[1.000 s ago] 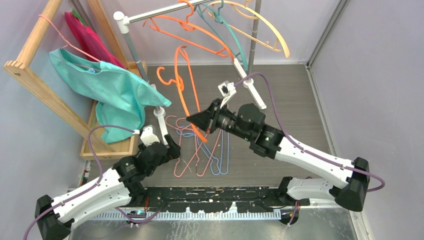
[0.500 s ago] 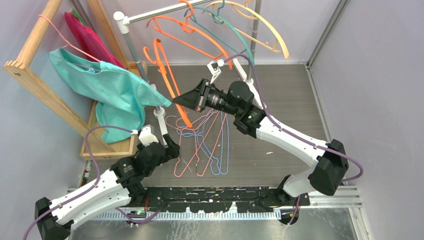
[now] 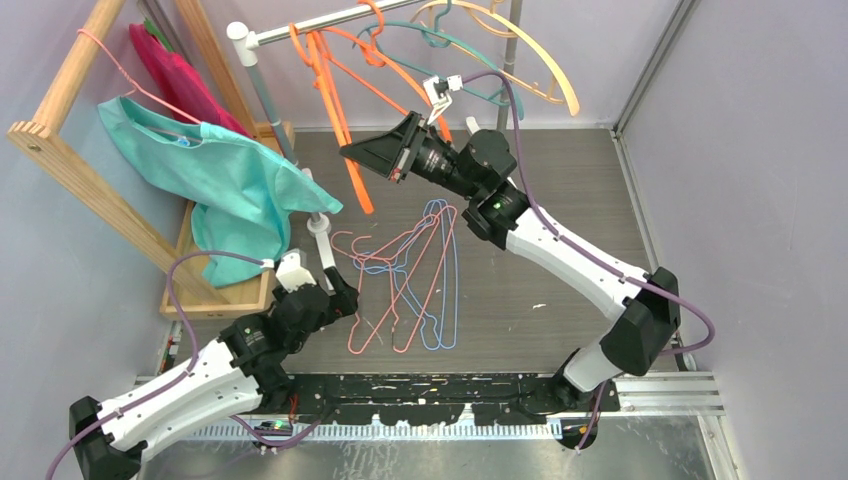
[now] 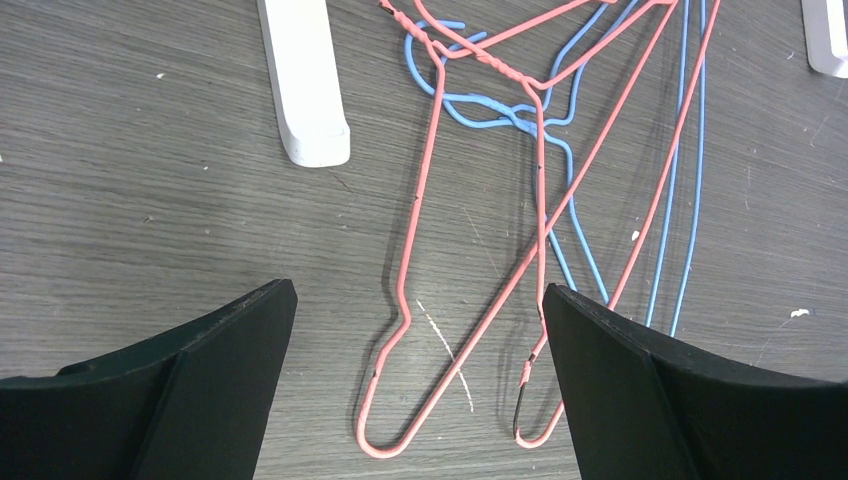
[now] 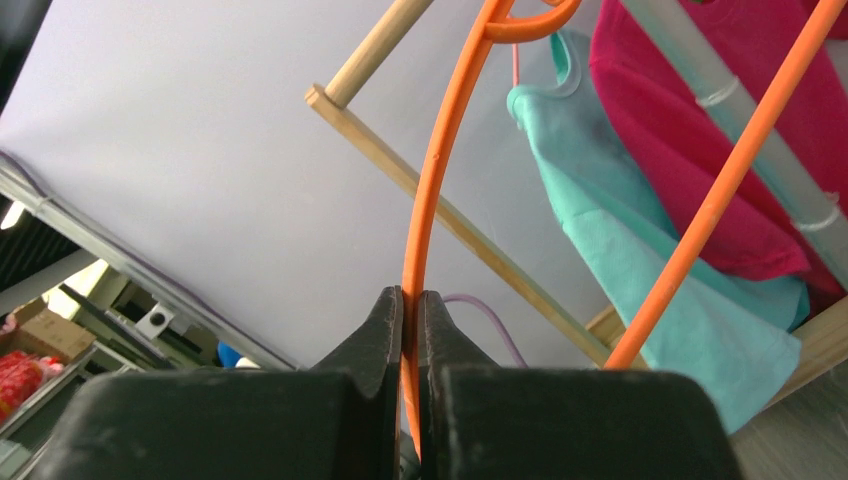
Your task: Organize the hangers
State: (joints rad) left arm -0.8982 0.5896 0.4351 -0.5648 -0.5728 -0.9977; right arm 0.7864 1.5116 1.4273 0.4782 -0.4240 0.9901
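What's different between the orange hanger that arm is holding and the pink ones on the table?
The orange hanger is thick plastic; the pink hangers are thin wire. The orange hanger is held aloft in the right gripper; the pink hangers lie flat on the table. Both carry no clothes.

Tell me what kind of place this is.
Probably a robot test cell staged as a wardrobe corner: plain walls, a metal rail hung with plastic hangers, a wooden rack holding garments.

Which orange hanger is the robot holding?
The leftmost orange hanger, pinched by the right gripper; the other orange hanger just hangs on the rail.
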